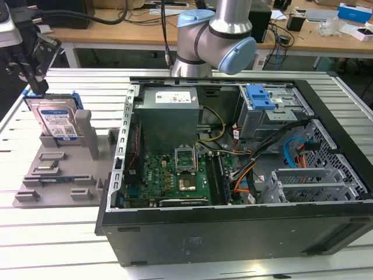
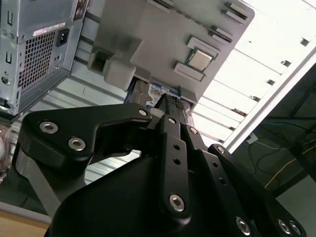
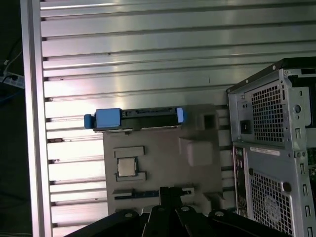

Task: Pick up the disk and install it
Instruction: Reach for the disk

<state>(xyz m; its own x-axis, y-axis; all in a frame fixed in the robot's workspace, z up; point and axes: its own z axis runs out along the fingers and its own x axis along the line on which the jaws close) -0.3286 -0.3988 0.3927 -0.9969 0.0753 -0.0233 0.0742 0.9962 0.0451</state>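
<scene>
Above the grey holder (image 1: 58, 169), gripper (image 1: 39, 87): fingers pressed together, empty, by my reading.
Disk (image 1: 56, 119): standing on edge just below the fingertips, not gripped.

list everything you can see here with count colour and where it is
table: one, silver, slotted, under everything
computer case: one, black, open, on the table
fixture tray: one, grey, on the table beside the computer case
disk: one, silver with blue rail, standing on edge in the fixture tray
processor chip: one, silver, seated in the fixture tray
power supply: one, grey, inside the case
motherboard: one, green, inside the case
latch: one, blue, on the drive cage
arm: one, grey and light blue, behind the case
gripper: one, black, by the disk's top edge
</scene>
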